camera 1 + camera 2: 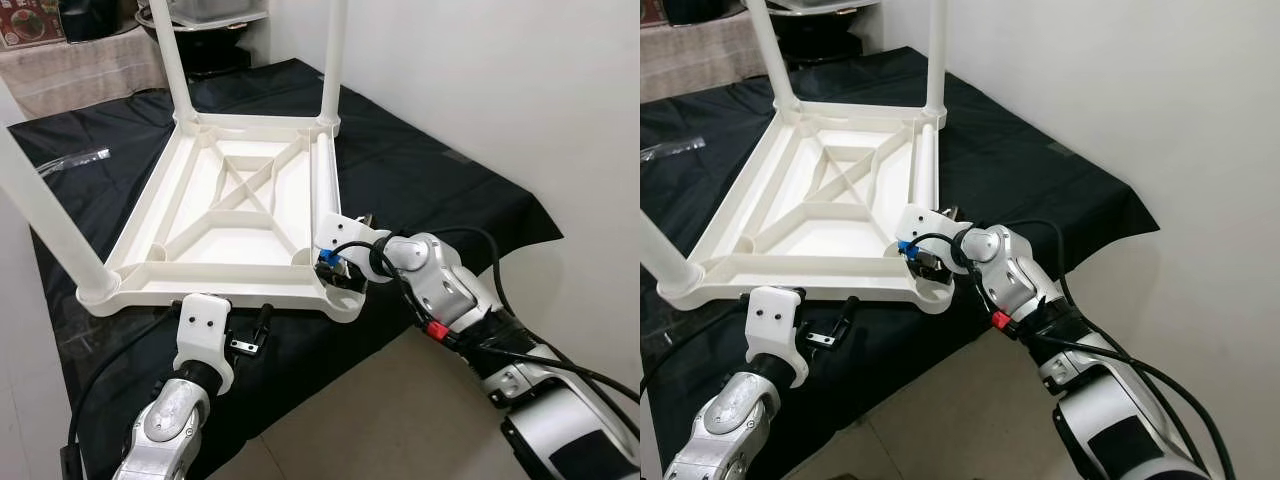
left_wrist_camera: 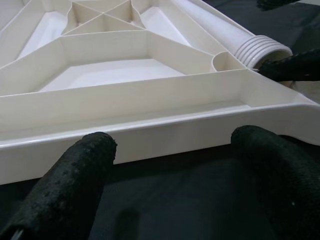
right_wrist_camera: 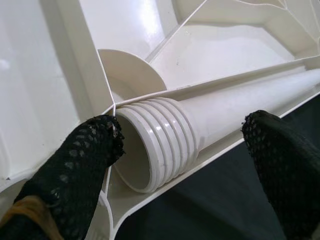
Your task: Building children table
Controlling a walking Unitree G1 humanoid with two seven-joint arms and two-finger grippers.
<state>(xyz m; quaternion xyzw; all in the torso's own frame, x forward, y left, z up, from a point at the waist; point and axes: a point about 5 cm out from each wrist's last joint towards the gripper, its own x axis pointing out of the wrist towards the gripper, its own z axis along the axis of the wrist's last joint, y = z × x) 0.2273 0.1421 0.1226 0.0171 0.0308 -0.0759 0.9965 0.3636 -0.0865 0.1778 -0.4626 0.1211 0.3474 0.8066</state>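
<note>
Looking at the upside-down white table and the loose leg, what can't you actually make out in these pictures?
- Fitted legs: tops cut off by the left eye view's edges.
- Empty corner socket: hidden in both eye views by the right gripper.
- Loose leg: far end cut off by the right wrist view's edge.
- Clear item on the black cloth: too small to identify.

White tabletop [image 1: 235, 215] lies upside down on black cloth [image 1: 420, 180] before us. We see three legs upright in its corners: near left [image 1: 40, 215], far left [image 1: 168, 55], far right [image 1: 333, 60]. Our right gripper [image 1: 335, 268] sits at near right corner, arm bent in from right. Our left gripper [image 1: 250, 335] is held above cloth just near of tabletop's near edge, fingers apart.
</note>
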